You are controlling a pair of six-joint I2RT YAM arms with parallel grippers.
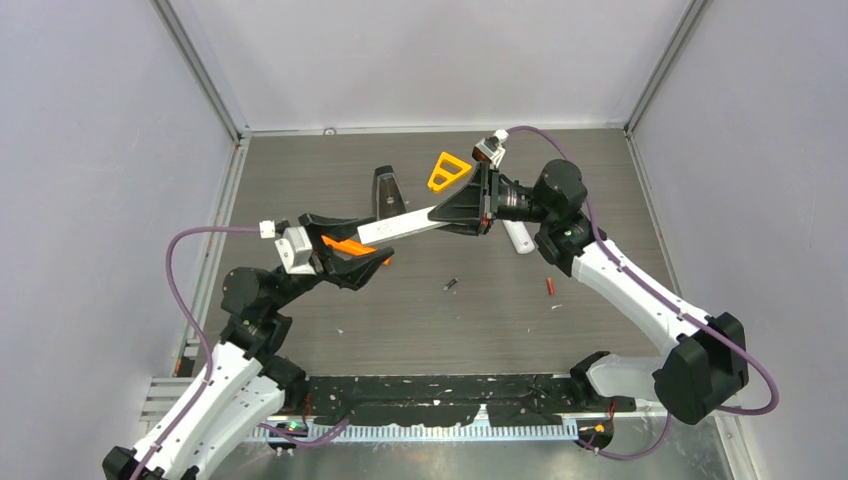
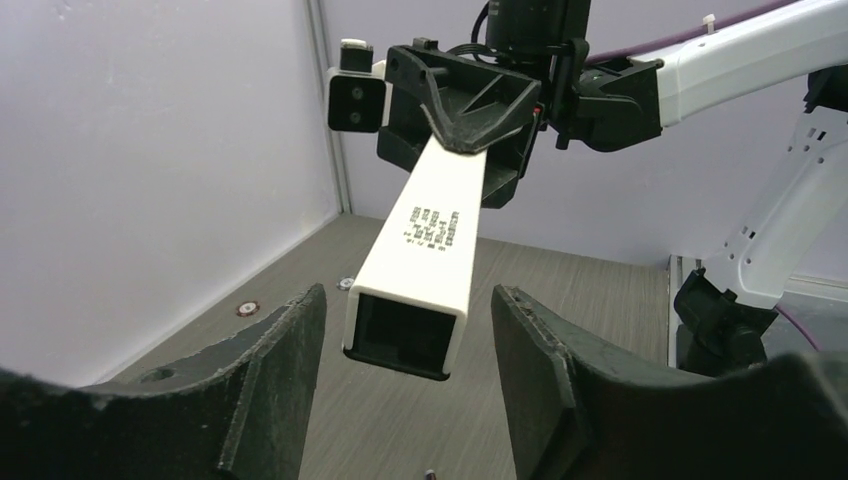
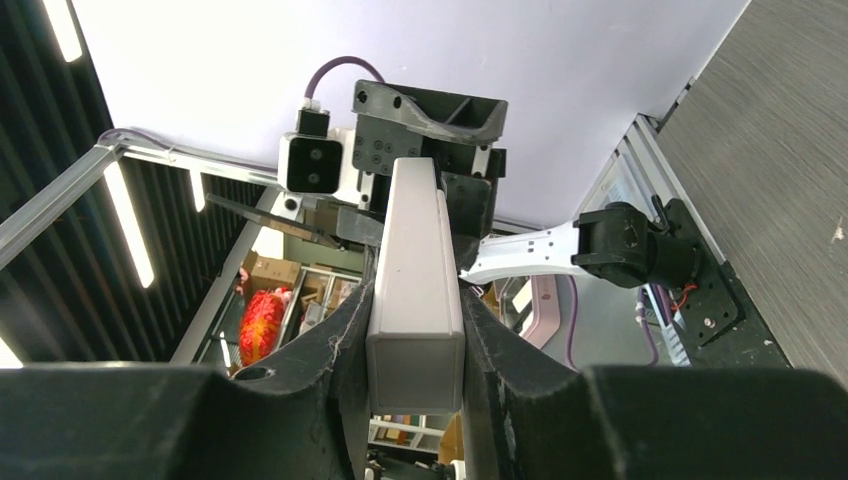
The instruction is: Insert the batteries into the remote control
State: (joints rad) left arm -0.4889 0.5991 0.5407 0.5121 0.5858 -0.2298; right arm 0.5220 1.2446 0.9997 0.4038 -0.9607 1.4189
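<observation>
My right gripper [image 1: 442, 213] is shut on one end of a long white remote control [image 1: 400, 228] and holds it in the air, level. In the right wrist view the pads [image 3: 352, 320] press both sides of the remote control [image 3: 415, 270]. My left gripper [image 2: 408, 300] is open around the remote's hollow dark end [image 2: 405, 335], with a gap on each side. A dark grey battery [image 1: 451, 284] and a red battery [image 1: 550, 287] lie on the table. A small orange piece [image 1: 350, 246] shows at the left gripper [image 1: 365, 248]; I cannot tell what it is.
A second white remote [image 1: 518, 237] lies under the right arm. An orange triangular part [image 1: 448, 170] and a black part [image 1: 385, 190] lie at the back of the table. Two small round discs [image 2: 247, 307] sit near the left wall. White walls enclose three sides.
</observation>
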